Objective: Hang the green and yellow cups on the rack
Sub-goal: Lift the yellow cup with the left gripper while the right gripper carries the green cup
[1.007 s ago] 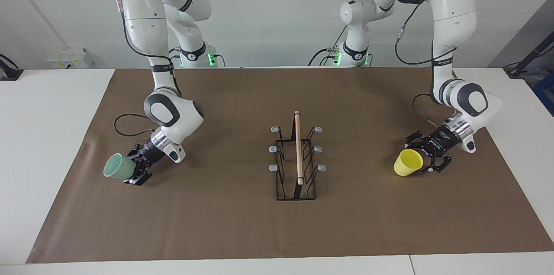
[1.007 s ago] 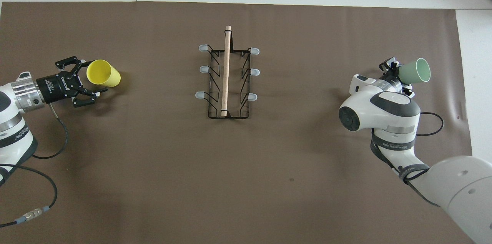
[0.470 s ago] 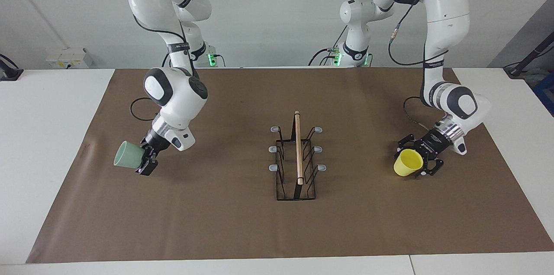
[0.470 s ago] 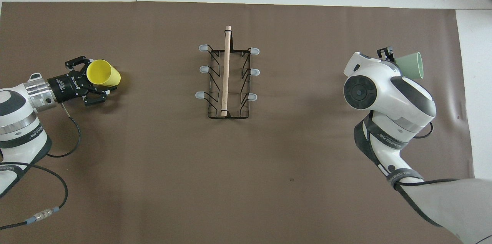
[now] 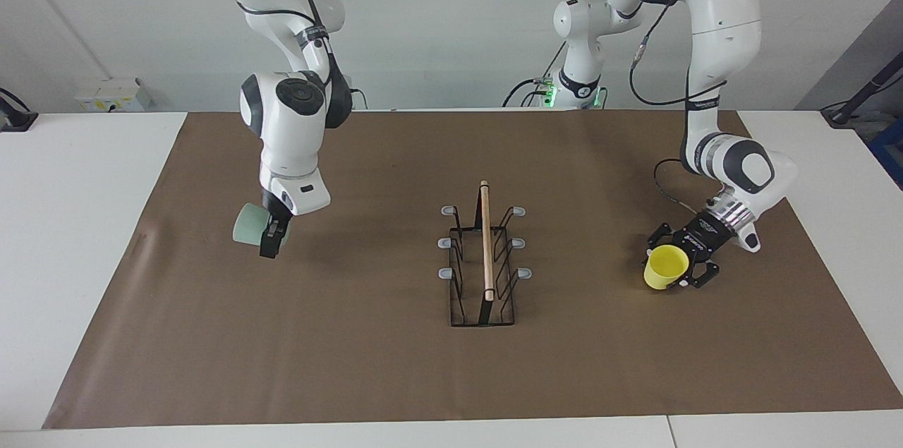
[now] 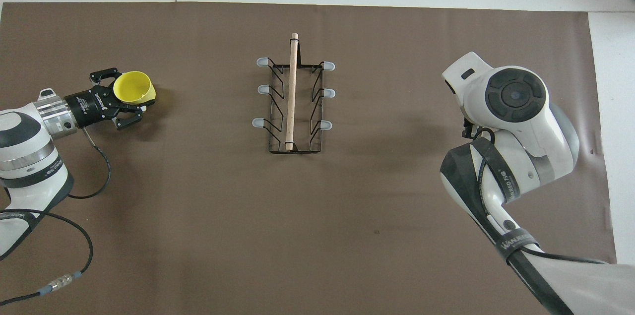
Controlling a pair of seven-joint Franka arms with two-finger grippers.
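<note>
The black wire rack [image 5: 484, 266] with a wooden rod on top stands mid-table; it also shows in the overhead view [image 6: 293, 101]. My right gripper [image 5: 269, 239] is shut on the pale green cup [image 5: 247, 231] and holds it on its side, in the air over the mat toward the right arm's end. In the overhead view the right arm's wrist hides this cup. My left gripper [image 5: 679, 262] is shut on the yellow cup [image 5: 666, 267] low over the mat toward the left arm's end. In the overhead view the left gripper [image 6: 130, 100] holds the yellow cup [image 6: 133, 87] mouth up.
A brown mat [image 5: 353, 363] covers most of the white table [image 5: 77, 236]. All six grey-tipped prongs of the rack are bare. A black cable [image 6: 94, 176] trails from the left arm's wrist over the mat.
My right gripper rose with the green cup and swung toward the rack. My left gripper closed on the yellow cup.
</note>
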